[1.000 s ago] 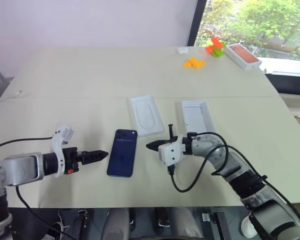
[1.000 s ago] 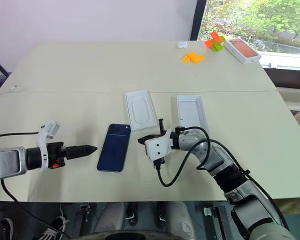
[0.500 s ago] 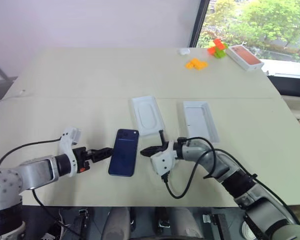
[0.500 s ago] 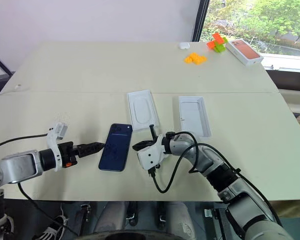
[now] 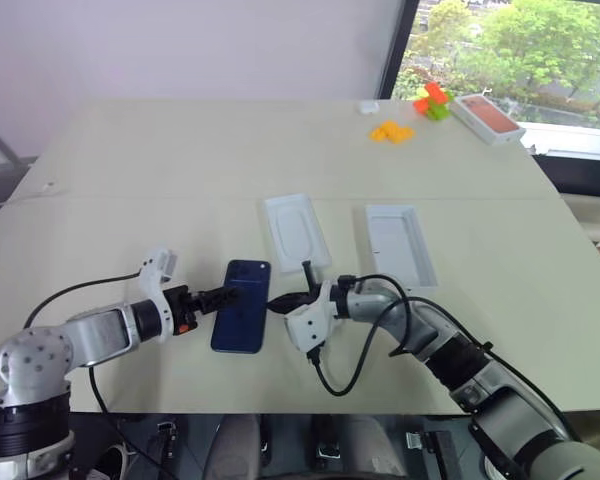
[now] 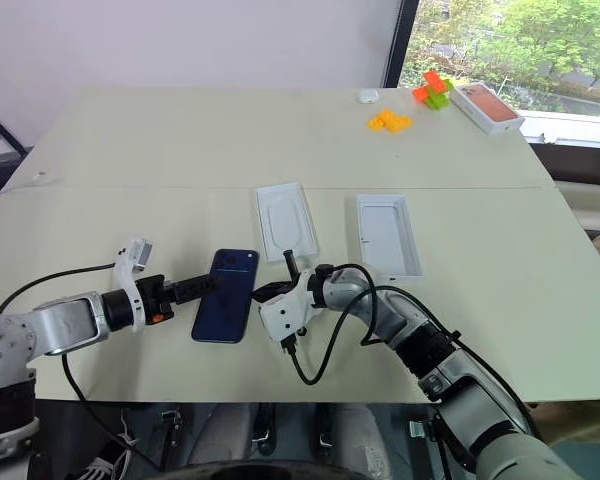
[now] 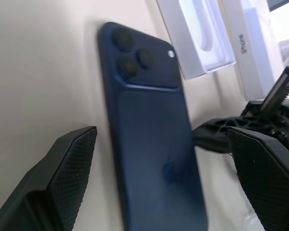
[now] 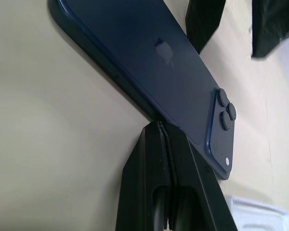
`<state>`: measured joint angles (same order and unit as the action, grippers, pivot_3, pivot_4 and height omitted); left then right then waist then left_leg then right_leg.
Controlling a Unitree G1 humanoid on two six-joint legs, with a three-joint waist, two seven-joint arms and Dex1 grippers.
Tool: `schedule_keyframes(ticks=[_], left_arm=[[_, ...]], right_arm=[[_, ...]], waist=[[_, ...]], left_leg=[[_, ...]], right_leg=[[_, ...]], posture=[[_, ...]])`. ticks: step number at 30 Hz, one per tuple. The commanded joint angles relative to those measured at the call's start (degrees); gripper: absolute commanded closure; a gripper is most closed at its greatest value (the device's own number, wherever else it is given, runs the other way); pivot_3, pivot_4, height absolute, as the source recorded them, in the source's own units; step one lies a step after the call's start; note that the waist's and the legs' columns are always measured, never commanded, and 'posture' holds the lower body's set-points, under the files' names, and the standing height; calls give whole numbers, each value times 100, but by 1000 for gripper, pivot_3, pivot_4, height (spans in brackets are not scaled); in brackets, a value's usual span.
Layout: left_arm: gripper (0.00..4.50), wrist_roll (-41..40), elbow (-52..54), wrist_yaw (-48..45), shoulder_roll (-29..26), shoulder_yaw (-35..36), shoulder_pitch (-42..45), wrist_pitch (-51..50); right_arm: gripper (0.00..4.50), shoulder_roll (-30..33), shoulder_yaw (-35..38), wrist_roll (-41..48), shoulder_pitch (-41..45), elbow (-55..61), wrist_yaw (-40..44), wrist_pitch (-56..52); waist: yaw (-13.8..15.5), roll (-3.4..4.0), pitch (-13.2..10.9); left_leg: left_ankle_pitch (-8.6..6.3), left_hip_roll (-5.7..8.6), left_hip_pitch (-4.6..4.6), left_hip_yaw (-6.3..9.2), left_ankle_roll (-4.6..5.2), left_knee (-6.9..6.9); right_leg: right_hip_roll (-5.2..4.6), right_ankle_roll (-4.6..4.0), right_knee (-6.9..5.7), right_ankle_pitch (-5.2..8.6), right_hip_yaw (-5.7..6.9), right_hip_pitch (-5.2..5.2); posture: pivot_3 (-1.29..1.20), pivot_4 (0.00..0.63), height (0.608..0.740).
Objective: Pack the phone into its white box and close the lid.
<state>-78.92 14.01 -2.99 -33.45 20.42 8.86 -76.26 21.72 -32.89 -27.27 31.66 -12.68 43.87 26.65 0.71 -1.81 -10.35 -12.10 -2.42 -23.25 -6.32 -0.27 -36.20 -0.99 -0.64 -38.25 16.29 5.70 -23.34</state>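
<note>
The phone (image 5: 242,305) lies flat on the table (image 5: 180,160), glossy back up, camera cluster at the far end. It sits near the front edge, right beside the packaging.

The left gripper (image 5: 223,296) reaches in from the phone's left side. Its fingers (image 7: 70,171) stand wide apart and hold nothing; in the left wrist view they straddle the near half of the phone, one on each side. This spread suits a grasp across the phone's width.

The right gripper (image 5: 277,302) comes from the opposite side. Its fingers (image 8: 156,163) are pressed together, gripping nothing, and the joined tip meets the phone's right long edge where it sits on the table. Judgement: the closed tip serves as a stop or a lever, bracing the phone or prising its edge up so the left fingers can get under a slim body lying flush on the surface.

Beyond the phone, side by side, lie a white insert (image 5: 295,230) with an oval recess and, to its right, the box (image 5: 400,240), a shallow white tray, open and empty. I cannot identify the lid with certainty. A box with an orange top (image 5: 488,115) and some coloured blocks (image 5: 390,130) rest at the far right corner, clear of the work.

Packing has not begun; the phone is not yet lifted.
</note>
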Motion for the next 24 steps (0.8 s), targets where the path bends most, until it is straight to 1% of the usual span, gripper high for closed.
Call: schedule_keyframes(ticks=[1, 7, 10, 14, 17, 18, 19, 24], left_arm=[[0, -172, -70, 28, 89, -365, -83, -233], [0, -556, -120, 307, 201, -359, -86, -162], [0, -553, -43, 397, 187, -428, -97, -137], [0, -719, -111, 560, 216, -345, -97, 1], [817, -708, -187, 576, 160, -343, -87, 33], [1381, -732, -200, 559, 152, -354, -84, 40], [1777, -736, -198, 574, 139, -377, -84, 39], [4275, -777, -174, 606, 94, -453, -125, 88]], right_arm=[[4453, -140, -108, -85, 120, -141, -103, 53], [4453, -280, -151, -165, 196, -370, -232, 91], [4453, -282, -142, -162, 205, -405, -247, 93], [4453, -214, -115, -137, 191, -415, -224, 146], [4500, -172, -111, -137, 192, -426, -218, 175], [4500, -161, -117, -149, 195, -431, -223, 191], [4500, -165, -106, -130, 191, -431, -223, 184], [4500, -169, -64, -73, 185, -388, -204, 124]], waist=[[-2, 0, 1], [-1, -1, 2], [-3, -1, 3], [-2, 0, 4], [-4, 0, 3], [-5, -1, 3], [-5, -1, 3], [-5, -3, 4]], left_leg=[[0, 0, 0, 0, 0, 4], [1, 0, 1, 0, -1, 4], [1, 0, 2, 0, -1, 5], [1, 0, 2, 0, -1, 6], [1, 0, 2, 0, -1, 6], [0, 0, 2, 0, -1, 6], [0, 0, 1, 0, -1, 6], [0, 0, -1, 0, -1, 7]], right_leg=[[0, 0, 4, 0, 0, 0], [0, 0, 6, 0, 0, 3], [0, 0, 6, 0, 0, 3], [0, 0, 7, 0, 0, 3], [0, 0, 8, 0, 0, 3], [0, 0, 8, 0, 0, 2], [0, 0, 8, 0, 0, 2], [0, 0, 12, -1, 0, 1]], posture=[[0, 150, 737], [0, 150, 737], [0, 150, 737], [0, 150, 737], [0, 150, 737], [0, 150, 737], [0, 150, 737], [0, 150, 737]])
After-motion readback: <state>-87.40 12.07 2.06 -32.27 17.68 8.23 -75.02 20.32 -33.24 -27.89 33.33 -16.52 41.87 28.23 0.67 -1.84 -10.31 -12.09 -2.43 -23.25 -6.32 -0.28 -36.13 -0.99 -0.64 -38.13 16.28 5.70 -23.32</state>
